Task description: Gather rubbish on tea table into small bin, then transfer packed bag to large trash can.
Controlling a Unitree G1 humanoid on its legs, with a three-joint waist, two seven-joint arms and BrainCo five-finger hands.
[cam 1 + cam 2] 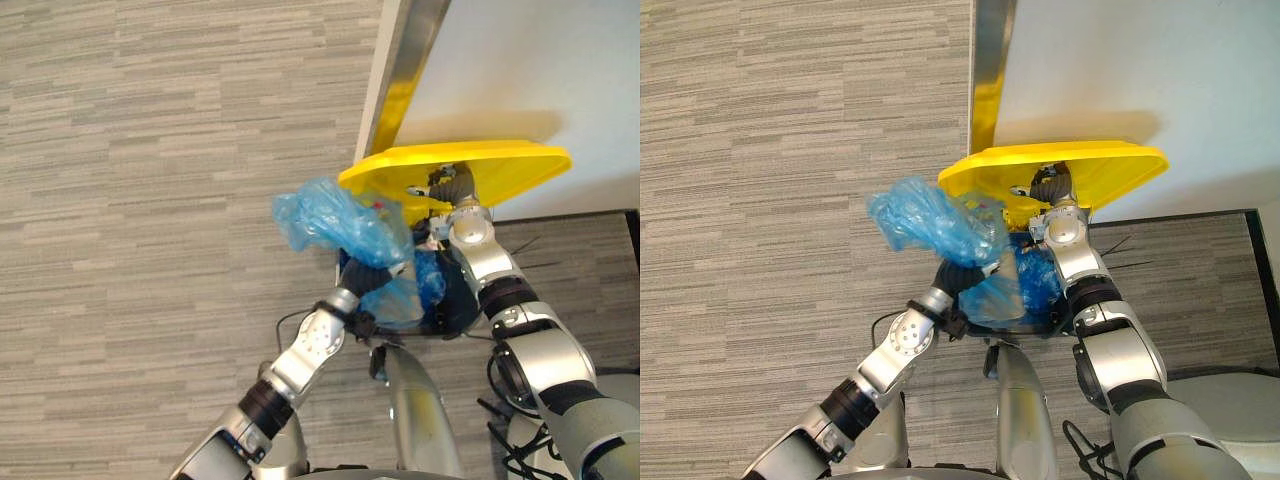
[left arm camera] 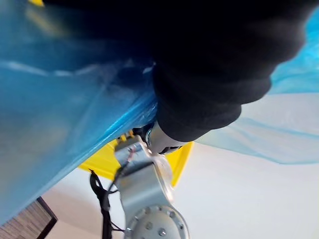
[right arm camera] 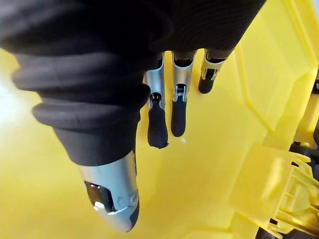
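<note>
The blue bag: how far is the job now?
Done: the blue bag is packed and has reached the large can. In hand: the left hand holds the bag up by the can's opening, while the right hand props the yellow lid with straight fingers. Left: drop the bag in and lower the lid.

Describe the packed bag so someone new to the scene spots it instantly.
Find the yellow lid by the white wall, propped up by the right hand. Just left of it, over the grey floor, the blue bag bulges above the left hand: crumpled translucent blue, unlike the rigid yellow lid.
</note>
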